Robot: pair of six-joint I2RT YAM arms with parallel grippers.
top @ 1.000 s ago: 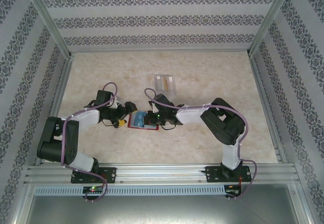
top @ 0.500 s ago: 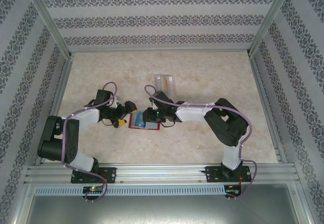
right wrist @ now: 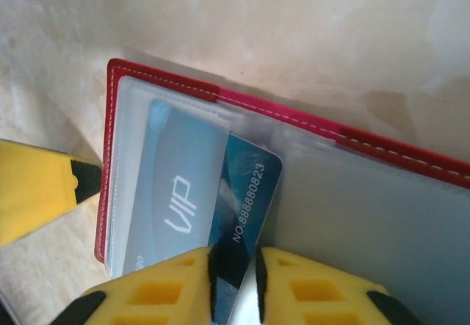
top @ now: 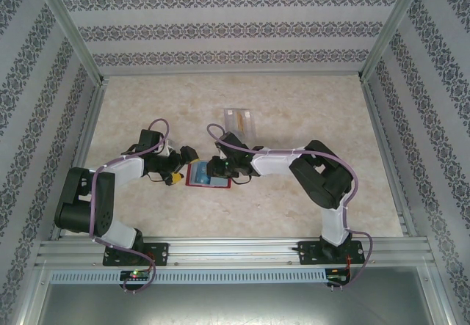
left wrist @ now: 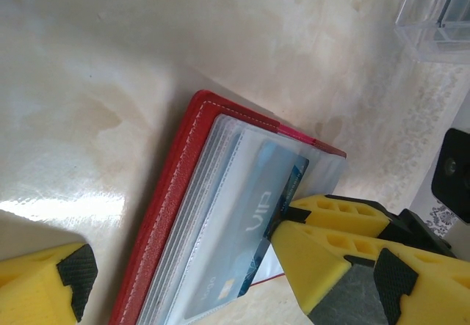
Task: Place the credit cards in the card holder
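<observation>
We're looking at the blue card [right wrist: 183, 193], sitting abt halfway inside a clear pocket [right wrist: 139, 105] of the red card holder [right wrist: 411, 156], which is lying open on the table [top: 294, 112]. Our right gripper [right wrist: 233, 281] is closing around the card's bare corner. The left gripper [top: 183, 166] is hanging wide open w/ nothing in it, beside the holder's left outer edge. Imo the card's light, stiff & slick, so we're closing on only the exposed end. The holder's prob sliding unless we're pinning its red cover.
</observation>
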